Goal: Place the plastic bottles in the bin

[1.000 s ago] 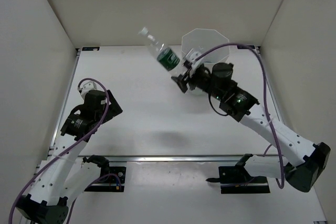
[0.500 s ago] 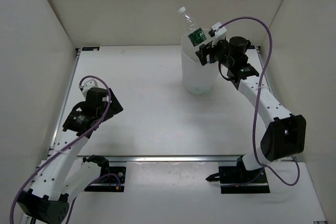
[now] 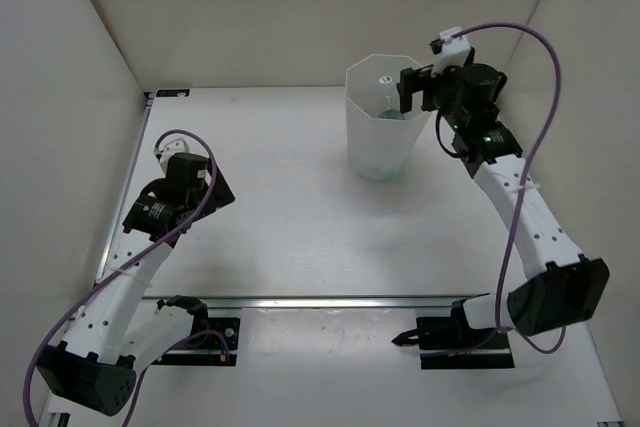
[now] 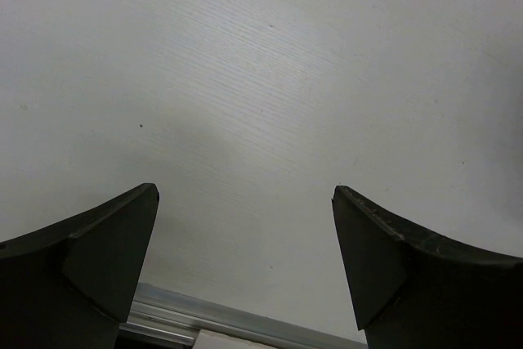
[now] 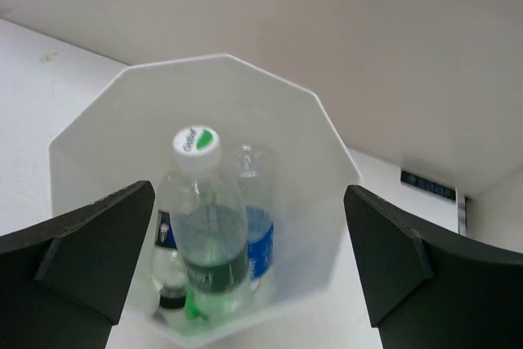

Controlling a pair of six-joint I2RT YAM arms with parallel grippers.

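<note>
At the right claw (image 5: 249,190): spread wide, nothing between the fingers, hanging just above the far right rim of the bin (image 5: 327,124). Half a second ago still clamped on the bottle with the green label (image 5: 211,239), above that same rim; now let go and dropped inside.

Below the claw, in the bin: standing almost upright, cap (image 5: 196,143) up toward the opening, base down, long axis close to vertical with a small lean. Just beside it on the right, the bottle with the blue label (image 5: 260,247), also upright. On the left, low against the wall, a clear bottle with a dark label (image 5: 166,233). Under these something green, probably the all-green bottle (image 5: 192,310), too hidden to be sure.

At the left claw (image 4: 245,194): also spread wide and without load, low over the white surface (image 4: 270,79), well apart from the bin. No bottle seen on the surface in the top view.

Judged from this: probably the last bottle delivered, and the task done or very near done. Left only to draw the right claw back without knocking the rim.
</note>
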